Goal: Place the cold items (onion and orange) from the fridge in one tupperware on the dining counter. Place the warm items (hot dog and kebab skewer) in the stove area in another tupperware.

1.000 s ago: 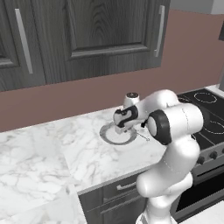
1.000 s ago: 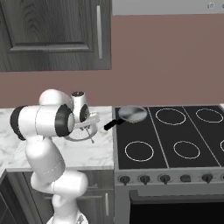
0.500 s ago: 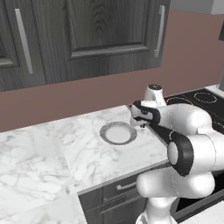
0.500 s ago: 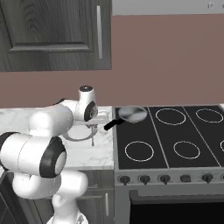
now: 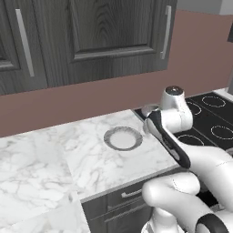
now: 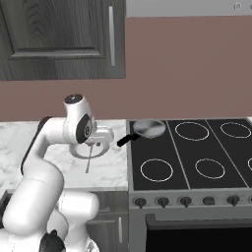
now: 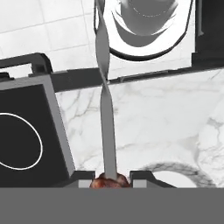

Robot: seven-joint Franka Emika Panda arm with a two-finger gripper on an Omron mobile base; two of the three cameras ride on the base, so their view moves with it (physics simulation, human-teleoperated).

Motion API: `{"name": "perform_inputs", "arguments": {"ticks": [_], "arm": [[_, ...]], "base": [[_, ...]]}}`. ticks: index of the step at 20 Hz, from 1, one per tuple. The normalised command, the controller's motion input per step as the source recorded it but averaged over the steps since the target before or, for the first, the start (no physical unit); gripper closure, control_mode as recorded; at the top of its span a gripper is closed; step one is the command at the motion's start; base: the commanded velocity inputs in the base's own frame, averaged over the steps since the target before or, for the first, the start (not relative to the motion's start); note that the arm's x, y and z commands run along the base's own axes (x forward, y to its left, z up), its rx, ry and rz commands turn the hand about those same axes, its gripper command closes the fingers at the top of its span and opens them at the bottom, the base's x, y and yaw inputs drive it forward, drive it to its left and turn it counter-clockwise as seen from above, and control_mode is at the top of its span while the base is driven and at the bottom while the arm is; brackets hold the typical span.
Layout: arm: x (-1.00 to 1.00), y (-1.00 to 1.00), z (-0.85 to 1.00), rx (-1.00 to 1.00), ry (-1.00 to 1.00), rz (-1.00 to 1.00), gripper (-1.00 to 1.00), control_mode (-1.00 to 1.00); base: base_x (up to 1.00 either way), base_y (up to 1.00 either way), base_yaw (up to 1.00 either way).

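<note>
The gripper (image 7: 109, 178) is clamped on the kebab skewer (image 7: 105, 113), meat end between its fingertips, the grey stick hanging over the marble worktop (image 5: 82, 159) near its stove-side edge. A round plate (image 5: 123, 138) lies on the worktop. Farther off, a pan (image 6: 149, 129) sits on the stove (image 6: 197, 157) at its back-left burner.

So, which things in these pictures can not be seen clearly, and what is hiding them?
- Kebab skewer, hand view: the metal rod shows, but the meat sits between the gripper fingertips and is cut off at the bottom.
- Skewer in the right base view: a thin line, too small for detail.
- Gripper, left base view: hidden behind the arm's own wrist.
- Plate: cut off at the bottom of the hand view, but plainly empty in the left base view.
</note>
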Motion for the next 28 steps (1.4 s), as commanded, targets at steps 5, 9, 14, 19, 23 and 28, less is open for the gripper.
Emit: {"name": "perform_inputs", "arguments": {"ticks": [5, 9, 14, 19, 23, 28], "arm": [[-1.00, 0.00, 0.25, 0.00, -0.50, 0.00, 1.00, -1.00], [-1.00, 0.00, 0.41, -0.07, -0.32, 0.09, 1.00, -1.00], [-1.00, 0.00, 0.42, -0.15, -0.18, 0.27, 1.00, -1.00], [-0.81, 0.04, -0.12, -0.12, -0.28, 0.45, 1.00, -1.00], [-0.11, 0.21, -0.46, -0.09, -0.40, 0.62, 1.00, -1.00], [-0.21, 0.46, -0.59, -0.21, -0.32, 0.61, 1.00, -1.00]], "base": [[0.00, 0.00, 0.00], [0.00, 0.00, 0.00], [0.00, 0.00, 0.00], [0.00, 0.00, 0.00], [0.00, 0.00, 0.00], [0.00, 0.00, 0.00]]}}
